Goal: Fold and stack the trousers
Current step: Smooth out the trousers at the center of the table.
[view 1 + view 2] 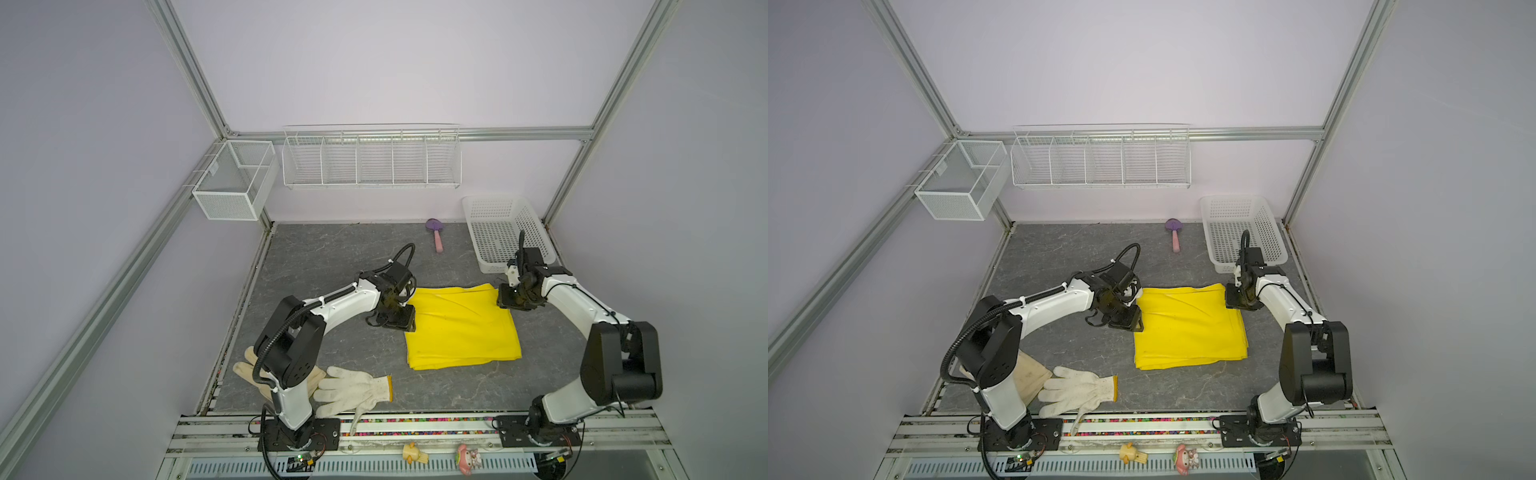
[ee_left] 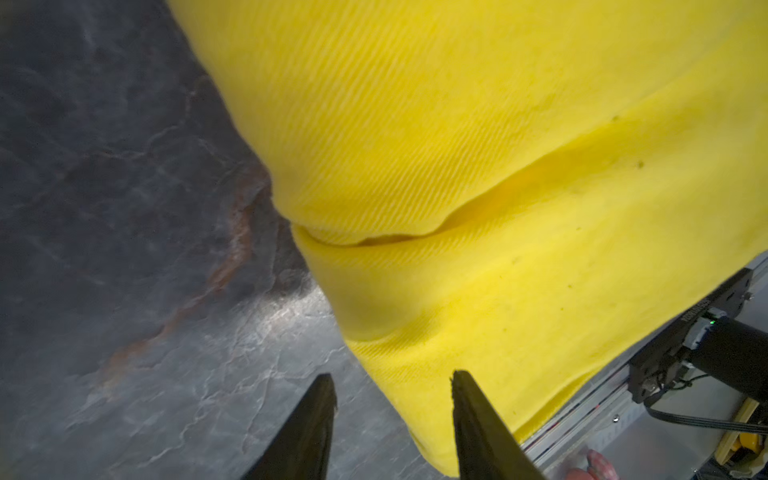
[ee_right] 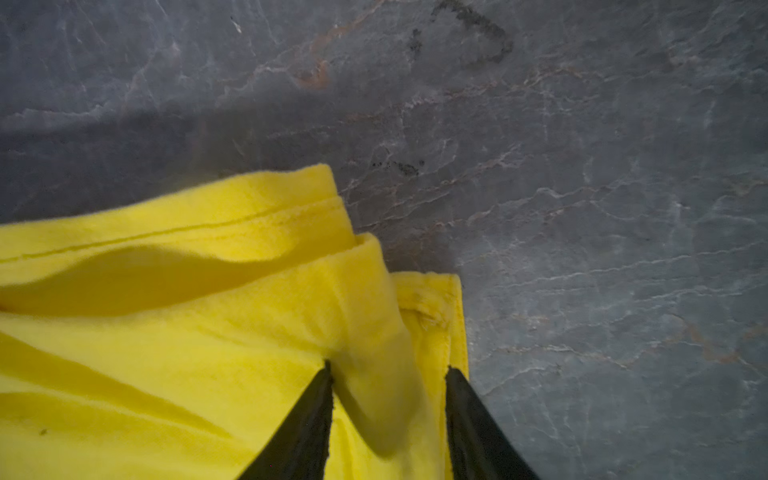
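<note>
The bright yellow trousers (image 1: 461, 328) (image 1: 1190, 326) lie folded into a rough square, several layers thick, in the middle of the grey table. My left gripper (image 1: 409, 322) (image 1: 1136, 322) hovers low at their left edge. In the left wrist view its jaws (image 2: 392, 376) stand apart, with one finger over bare table and the other over the cloth (image 2: 498, 166). My right gripper (image 1: 505, 301) (image 1: 1233, 301) is at the far right corner. In the right wrist view its jaws (image 3: 388, 368) are apart with a raised ridge of yellow cloth (image 3: 166, 332) between them, not pinched.
A white knitted glove with a yellow cuff (image 1: 353, 388) and a cream glove (image 1: 249, 370) lie at the front left by the left arm's base. At the back right stands a white plastic basket (image 1: 536, 228). A purple-and-pink brush (image 1: 436, 237) lies near the back wall. Wire racks (image 1: 372, 160) hang on the wall.
</note>
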